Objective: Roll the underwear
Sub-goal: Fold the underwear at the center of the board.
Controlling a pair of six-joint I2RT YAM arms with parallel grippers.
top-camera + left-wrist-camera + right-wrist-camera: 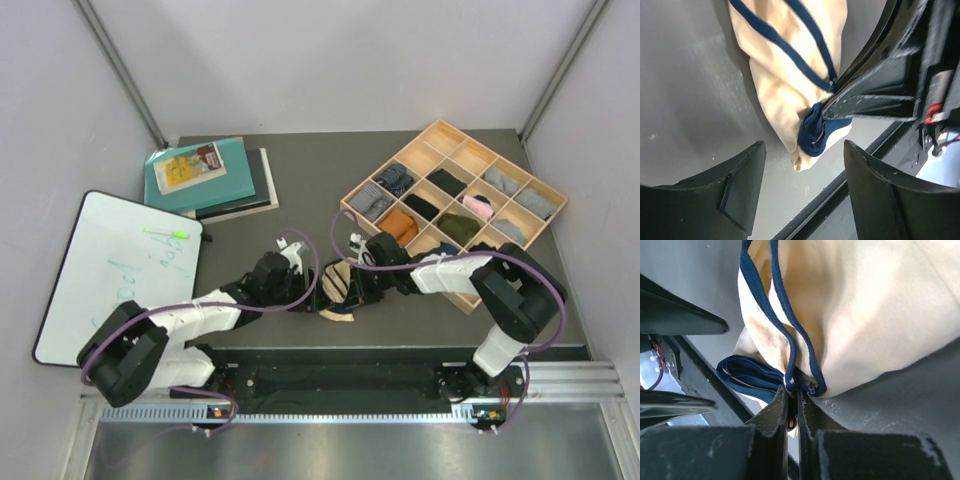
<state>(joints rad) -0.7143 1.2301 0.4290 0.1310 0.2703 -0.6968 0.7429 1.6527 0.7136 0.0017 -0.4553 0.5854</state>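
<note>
The beige navy-edged cloth briefs (338, 290) lie front-centre on the grey table (300, 180); compartmented wooden tray (391, 164) behind-right, stacked teal books (200, 172) behind-left.

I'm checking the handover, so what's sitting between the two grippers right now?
The beige underwear lies bunched between the open left gripper and the right gripper, which pinches its navy edging; the top view shows it.

- Underwear (790, 75): soft beige cloth, matt, with a dark navy woven edging.
- Table (300, 170): dark grey top, matt, faintly scuffed and speckled.
- Left gripper (804, 165): black plastic, matt, finely grained.
- Right gripper (792, 396): black plastic, worn pale along its edges.
- Tray (437, 125): pale bare wood, unvarnished.
- Whiteboard (110, 270): smooth white face, glossy.
- Rail (560, 385): brushed silver metal, dull sheen.
</note>
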